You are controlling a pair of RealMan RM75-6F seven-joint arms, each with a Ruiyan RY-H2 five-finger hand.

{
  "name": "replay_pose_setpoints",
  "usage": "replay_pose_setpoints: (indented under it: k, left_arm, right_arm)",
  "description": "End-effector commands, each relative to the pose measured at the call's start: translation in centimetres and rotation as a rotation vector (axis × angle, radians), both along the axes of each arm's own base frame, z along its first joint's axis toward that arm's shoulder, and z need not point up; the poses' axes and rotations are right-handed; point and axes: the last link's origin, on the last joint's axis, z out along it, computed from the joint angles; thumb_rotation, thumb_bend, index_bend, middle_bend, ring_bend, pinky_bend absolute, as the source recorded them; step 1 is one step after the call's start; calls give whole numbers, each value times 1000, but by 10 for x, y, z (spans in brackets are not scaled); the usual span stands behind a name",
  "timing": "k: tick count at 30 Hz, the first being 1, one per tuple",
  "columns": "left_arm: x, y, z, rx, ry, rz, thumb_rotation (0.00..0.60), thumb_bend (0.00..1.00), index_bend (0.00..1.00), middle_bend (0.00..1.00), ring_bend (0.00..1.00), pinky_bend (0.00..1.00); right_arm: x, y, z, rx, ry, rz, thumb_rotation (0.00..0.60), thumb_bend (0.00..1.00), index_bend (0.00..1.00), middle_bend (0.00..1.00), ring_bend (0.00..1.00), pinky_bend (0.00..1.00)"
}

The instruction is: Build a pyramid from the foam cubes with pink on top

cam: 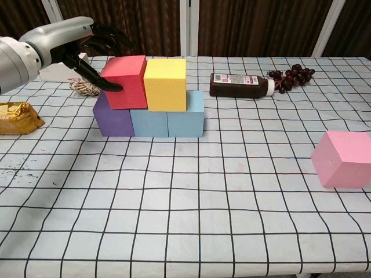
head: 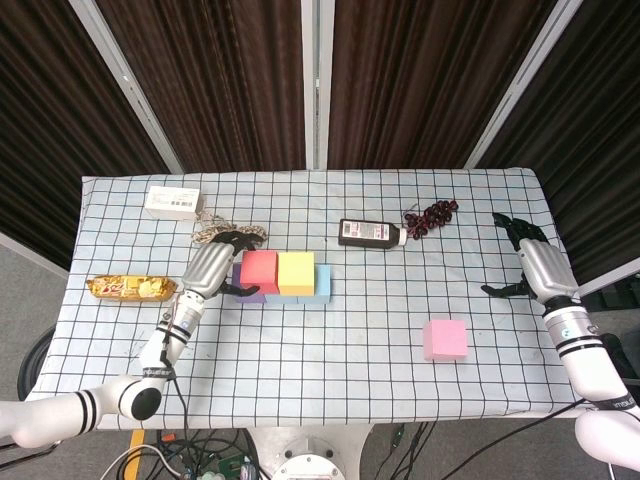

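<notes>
A purple cube [cam: 113,119] and two light blue cubes [cam: 168,119] form a bottom row. On them sit a red cube [cam: 126,82] [head: 257,269] and a yellow cube [cam: 165,84] [head: 295,271], touching side by side. My left hand [cam: 78,43] [head: 212,264] presses the red cube's front face with its thumb, the other fingers spread above and behind the cube. The pink cube [cam: 343,158] [head: 445,339] lies alone at the front right. My right hand [head: 530,262] hovers open near the table's right edge, far from the pink cube.
A dark bottle [cam: 240,86] lies on its side behind the stack, with grapes [cam: 293,75] to its right. A coil of rope [cam: 84,88], a white box [head: 172,201] and a gold snack packet [cam: 17,116] lie at the left.
</notes>
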Motion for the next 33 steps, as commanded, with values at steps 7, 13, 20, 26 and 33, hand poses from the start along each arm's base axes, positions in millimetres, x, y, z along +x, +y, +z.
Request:
replay_pose_setpoints:
  k: [7,13,20,26,33]
  left_arm:
    - [-1,1,0,-1,9,0,600,162,234,509,188,183]
    - [0,1,1,1,5,-1,600,162,234,509,189,183]
    - [2,1,-1,0,6,-11,600,162,234,509,188,183]
    - [2,2,-3,2,21,-15,600,162,233,509,189,183]
    - [1,2,-3,3,18,-14,600,162,233,507,189,183]
  right_arm:
    - [0,-1,0,1,2,3,600,13,0,129,0,3]
    - [0,-1,0,3,2,2,600,12,0,129,0,3]
    - [1,-1,0,3,4,5,600,13,0,129,0,3]
    - [-2,0,-1,7,1,-2,600,12,0,130,0,3]
    - [-3,-1,-1,10,-2,-3,600,12,0,130,0,3]
